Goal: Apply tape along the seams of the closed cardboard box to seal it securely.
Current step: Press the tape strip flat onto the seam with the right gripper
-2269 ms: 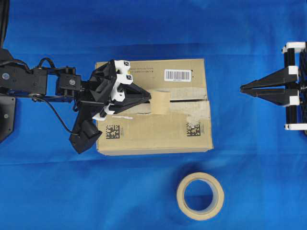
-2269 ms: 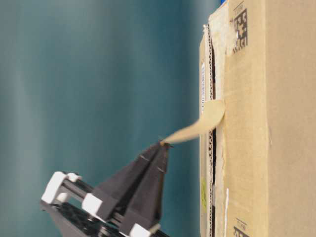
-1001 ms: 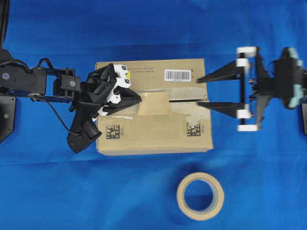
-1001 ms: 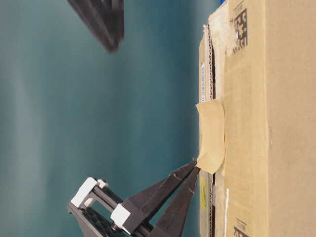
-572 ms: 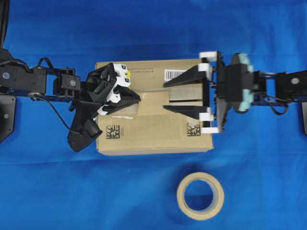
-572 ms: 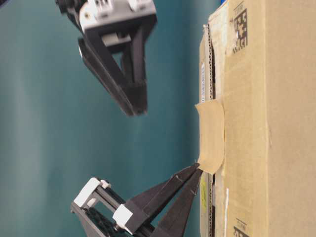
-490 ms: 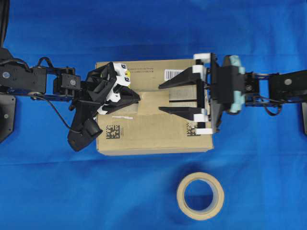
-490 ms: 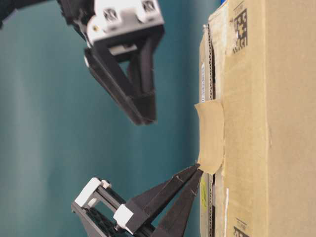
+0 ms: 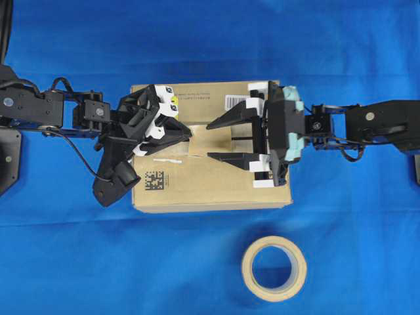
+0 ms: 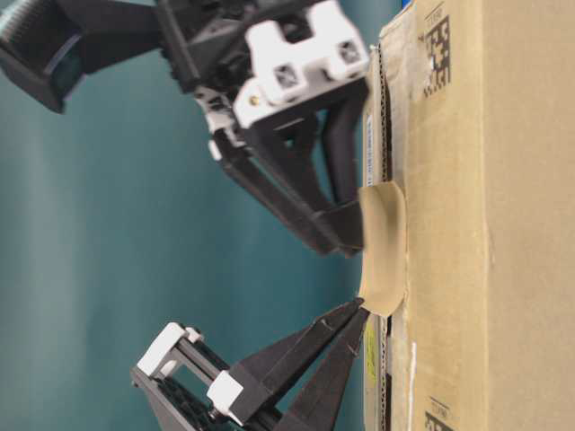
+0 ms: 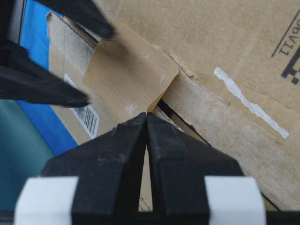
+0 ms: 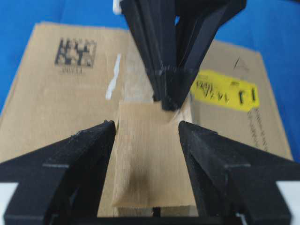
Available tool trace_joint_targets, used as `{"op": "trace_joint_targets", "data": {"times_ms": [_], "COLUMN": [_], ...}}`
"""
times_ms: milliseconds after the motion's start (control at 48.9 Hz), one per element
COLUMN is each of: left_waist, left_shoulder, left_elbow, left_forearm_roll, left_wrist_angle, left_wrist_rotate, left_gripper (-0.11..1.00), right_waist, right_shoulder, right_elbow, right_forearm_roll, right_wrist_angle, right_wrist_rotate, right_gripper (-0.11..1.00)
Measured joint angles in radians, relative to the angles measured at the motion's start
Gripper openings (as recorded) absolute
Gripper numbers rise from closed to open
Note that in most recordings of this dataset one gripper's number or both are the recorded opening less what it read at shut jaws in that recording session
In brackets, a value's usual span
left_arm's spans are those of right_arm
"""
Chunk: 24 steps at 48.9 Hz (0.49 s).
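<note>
The cardboard box lies flat on the blue cloth. The tape, a short tan piece, lies over the seams on the box top. One end of it lifts slightly off the cardboard. My left gripper is shut on that raised end, pinching a corner of the tape at its tips. My right gripper is open and low over the box. In the right wrist view its fingers stand either side of the tape, facing the left gripper.
A round tape roll lies on the cloth in front of the box. The box top carries a yellow sticker, a barcode label and a black square code. Pale old tape strips border the slit.
My right gripper has travelled left across the box and dropped down until its open fingers flank the tape. The left gripper has moved down, bringing the tape's held end closer to the box.
</note>
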Motion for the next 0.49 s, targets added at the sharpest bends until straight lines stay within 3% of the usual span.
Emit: {"op": "trace_joint_targets", "data": {"times_ms": [490], "left_waist": [0.005], "left_shoulder": [0.0], "left_elbow": [0.0], "left_forearm_roll": [-0.002], "left_wrist_angle": [0.002], "left_wrist_rotate": [-0.003], "left_gripper": [0.0], "right_waist": [-0.023], "right_shoulder": [0.044], "right_elbow": [-0.002], "right_forearm_roll": [0.002], "right_wrist_angle": [0.038], "right_wrist_rotate": [0.006], "right_gripper": [0.59]}}
